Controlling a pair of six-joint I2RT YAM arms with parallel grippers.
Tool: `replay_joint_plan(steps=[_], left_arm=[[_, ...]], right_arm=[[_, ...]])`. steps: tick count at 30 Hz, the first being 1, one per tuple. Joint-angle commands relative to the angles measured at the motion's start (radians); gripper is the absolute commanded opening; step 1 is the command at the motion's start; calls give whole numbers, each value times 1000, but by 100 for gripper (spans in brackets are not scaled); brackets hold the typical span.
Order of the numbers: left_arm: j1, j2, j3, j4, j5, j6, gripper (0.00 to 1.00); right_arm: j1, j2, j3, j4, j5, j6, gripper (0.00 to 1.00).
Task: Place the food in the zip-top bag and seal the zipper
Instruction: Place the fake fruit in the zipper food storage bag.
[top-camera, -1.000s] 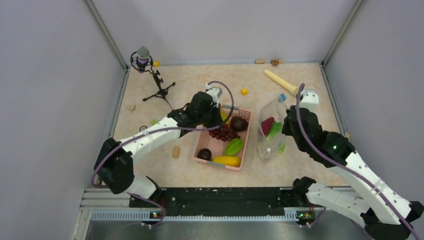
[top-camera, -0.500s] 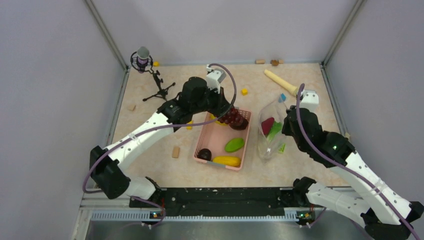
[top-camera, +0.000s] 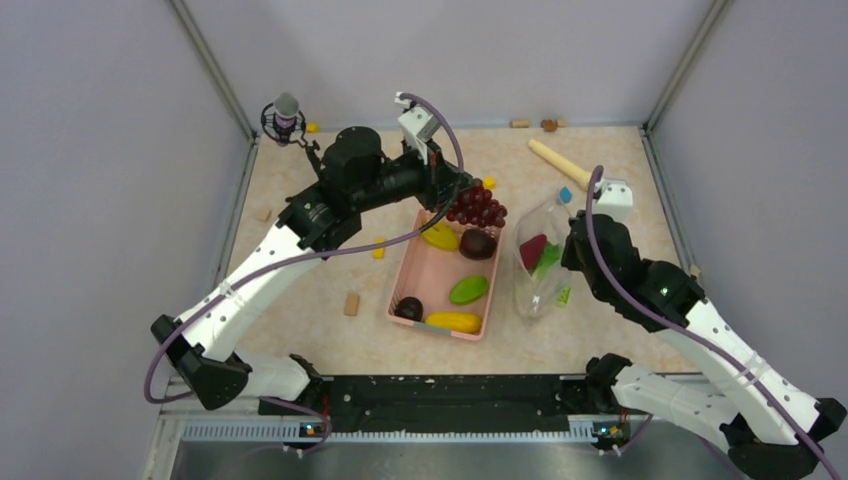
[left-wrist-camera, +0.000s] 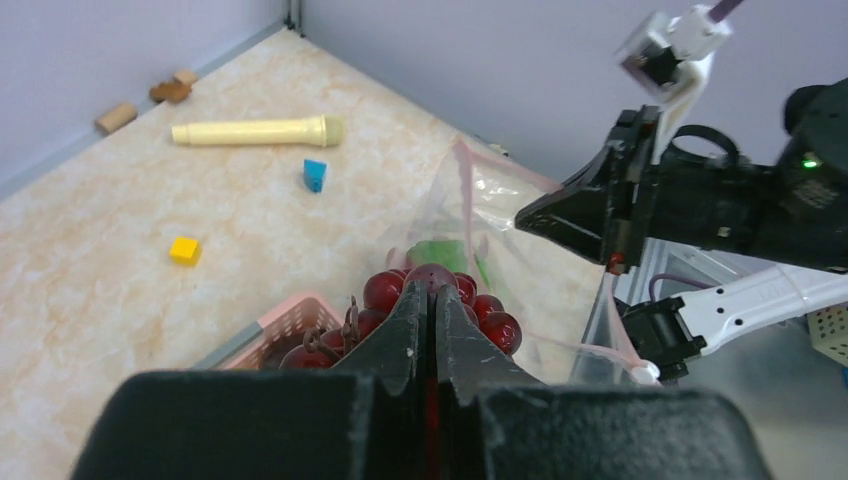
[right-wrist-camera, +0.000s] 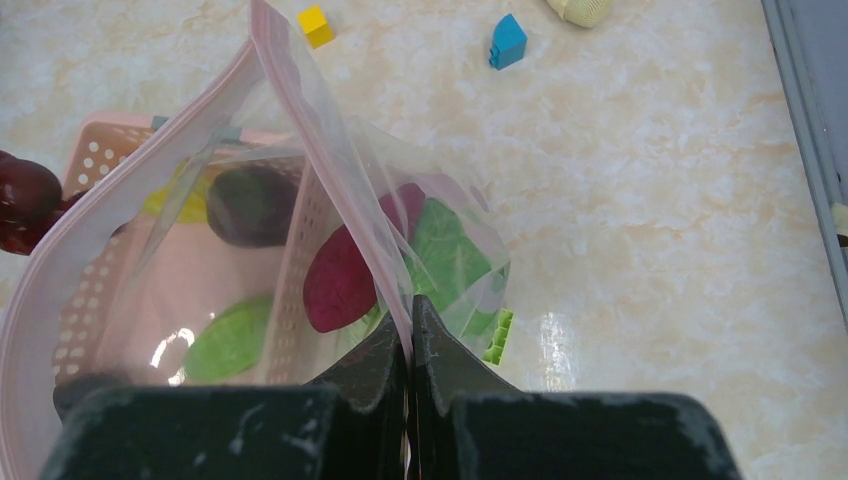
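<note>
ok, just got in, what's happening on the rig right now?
Bagging toy food. The left gripper is shut on a bunch of dark red grapes above the far end of the pink basket, beside the zip-top bag. The right gripper pinches the bag's zipper edge, holding its mouth open. A magenta sweet potato and lettuce are in the bag; a yellow fruit, green pod and dark pieces lie in the basket.

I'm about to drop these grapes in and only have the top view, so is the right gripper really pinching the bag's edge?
Observer: Yes, the right wrist view shows the right gripper shut on the zipper strip of the zip-top bag, with the mouth gaping open.
Operator: And the left grip?
Observer: In the left wrist view the left gripper is shut, the grapes bunched around its fingertips; the exact contact is hidden.
</note>
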Motion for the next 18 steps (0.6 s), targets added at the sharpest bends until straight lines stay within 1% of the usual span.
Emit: replay_joint_plan(steps=[1,8,11,14,18], left_arm=[[-28,-29,99,65,69,40,0],[-104,2,228,46,74,82,0],[-151,15,272,27,54,113,0],[-201,21,274,12,24,154,0],[-231,43,259,10,16,169,0]], right_arm=[[0,3,2,18,5,-7,0],[-1,14,4,15,7,-12,0],[0,18,6,13,11,-12,0],[0,15,5,12,11,-11,0],[-1,9,6,13,15,-11,0]])
